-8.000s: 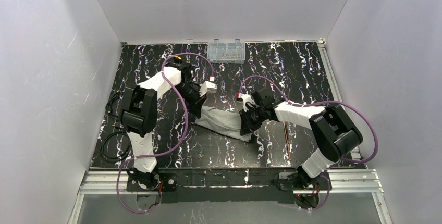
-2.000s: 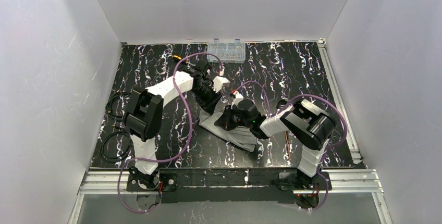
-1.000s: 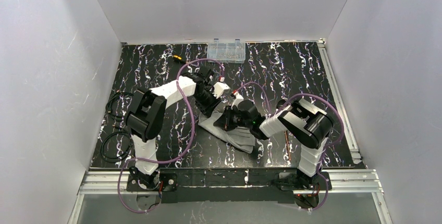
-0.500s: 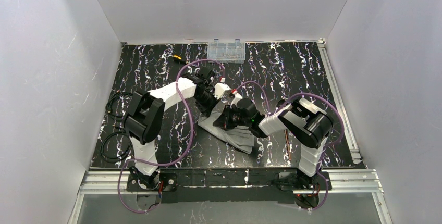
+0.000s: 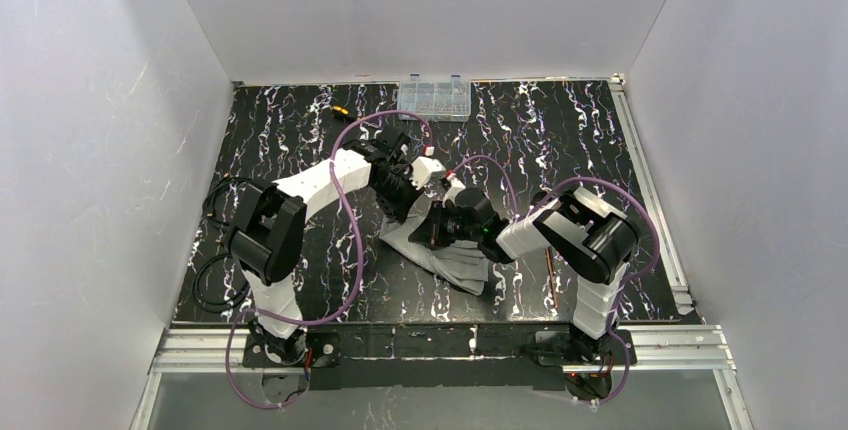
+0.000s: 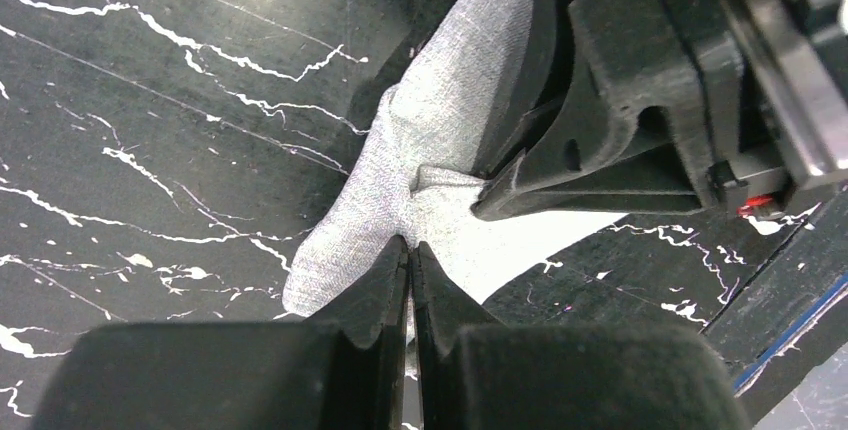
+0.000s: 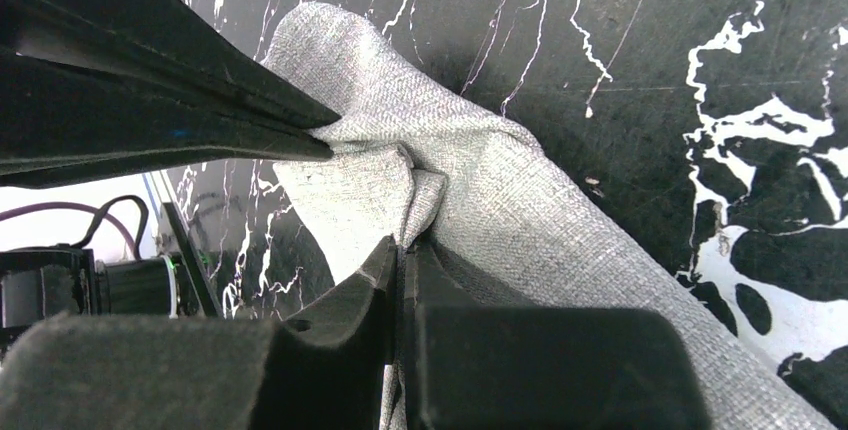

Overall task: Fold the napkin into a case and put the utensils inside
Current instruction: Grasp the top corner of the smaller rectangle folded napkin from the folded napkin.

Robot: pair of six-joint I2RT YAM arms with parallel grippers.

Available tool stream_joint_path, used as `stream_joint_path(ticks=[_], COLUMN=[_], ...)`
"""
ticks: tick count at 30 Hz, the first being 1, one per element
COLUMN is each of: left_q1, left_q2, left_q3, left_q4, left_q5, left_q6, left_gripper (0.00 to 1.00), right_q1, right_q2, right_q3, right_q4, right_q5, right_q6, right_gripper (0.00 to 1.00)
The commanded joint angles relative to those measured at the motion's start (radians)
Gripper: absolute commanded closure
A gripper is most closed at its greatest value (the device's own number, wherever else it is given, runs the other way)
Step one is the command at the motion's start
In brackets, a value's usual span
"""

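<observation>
Left hand [image 6: 410, 246] and right hand [image 7: 400, 246], crowded close together, each pinch tight on the napkin [image 7: 520, 190] at its bunched end.

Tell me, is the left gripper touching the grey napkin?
Touching. The left wrist view shows the left gripper shut on a pinched fold of the napkin, with no gap between them.
</observation>
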Motion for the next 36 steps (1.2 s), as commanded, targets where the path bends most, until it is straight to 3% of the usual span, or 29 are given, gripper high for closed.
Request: stream_joint_path(ticks=[1, 9, 15, 23, 28, 32, 36], left_q1=[-0.005, -0.004, 0.009, 0.017, 0.019, 0.021, 0.021], left_q2=[-0.040, -0.028, -0.015, -0.050, -0.072, -0.076, -0.084], left_q3=[-0.002, -0.021, -0.039, -0.079, -0.099, -0.106, -0.102], left_q4=[-0.037, -0.039, -0.024, 0.028, 0.051, 0.057, 0.057], left_q5=[0.080, 0.078, 0.059, 0.057, 0.050, 0.044, 0.047], left_q6=[0.023, 0.039, 0.044, 0.059, 0.068, 0.076, 0.082], left_gripper=[1.00, 1.00, 1.00, 1.00, 1.00, 1.00, 1.00], right_q1=[-0.007, -0.050, -0.076, -0.093, -0.133, -0.142, -0.143], right_q2=[-0.001, -0.040, -0.047, 0.037, 0.042, 0.035, 0.041], right_q3=[0.013, 0.149, 0.135, 0.129, 0.118, 0.156, 0.175], right_q4=[-0.164, -0.345, -0.284, -0.033, 0.000, -0.129, -0.155], right_q5=[-0.020, -0.127, -0.224, -0.343, -0.345, -0.332, -0.343], right_q6=[-0.069, -0.221, -0.210, -0.044, 0.004, -0.058, -0.074], right_gripper=[0.99, 0.99, 0.99, 0.99, 0.99, 0.99, 0.99])
